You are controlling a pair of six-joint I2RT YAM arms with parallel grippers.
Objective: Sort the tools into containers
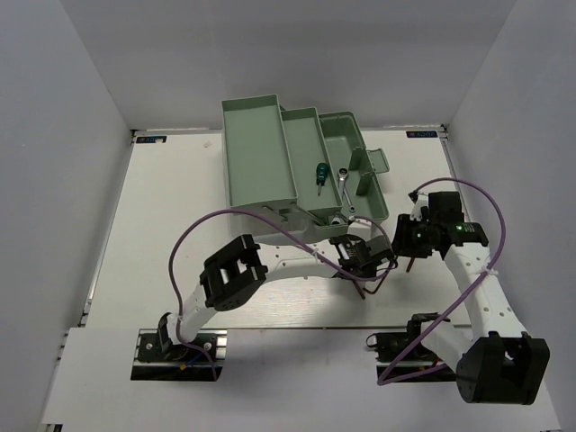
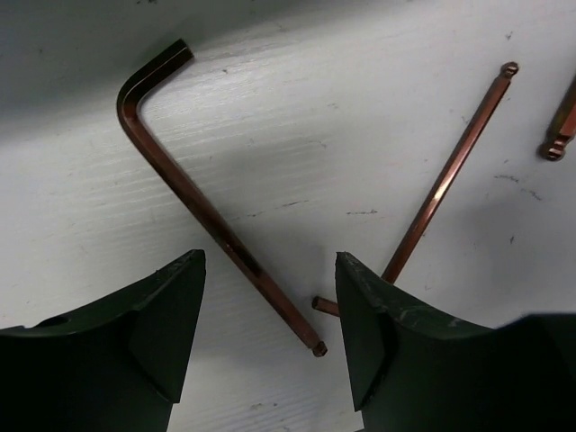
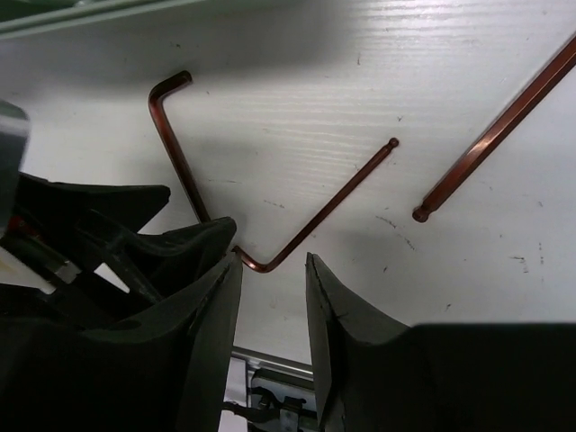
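Observation:
The mint-green toolbox [image 1: 261, 153] stands open at the far middle of the table. A green-handled screwdriver [image 1: 319, 173] and a silver wrench [image 1: 346, 180] lie in its right-hand trays. My left gripper [image 2: 270, 261] [image 1: 360, 268] is open, low over the table. The long leg of a thick copper-brown hex key [image 2: 193, 202] lies loose between its fingers. A thinner hex key [image 2: 445, 184] [image 3: 328, 202] lies beside it. My right gripper [image 3: 273, 265] [image 1: 409, 245] is open high over the table, beyond and to the right of that thin key's bend, close beside the left gripper. A third hex key [image 3: 495, 135] lies to the right.
White walls close in the table on three sides. The toolbox front edge [image 3: 90, 11] is just beyond the hex keys. A metal rail [image 3: 270, 364] crosses the table on the near side of my right gripper. The left arm's black body [image 3: 90, 225] crowds the right gripper.

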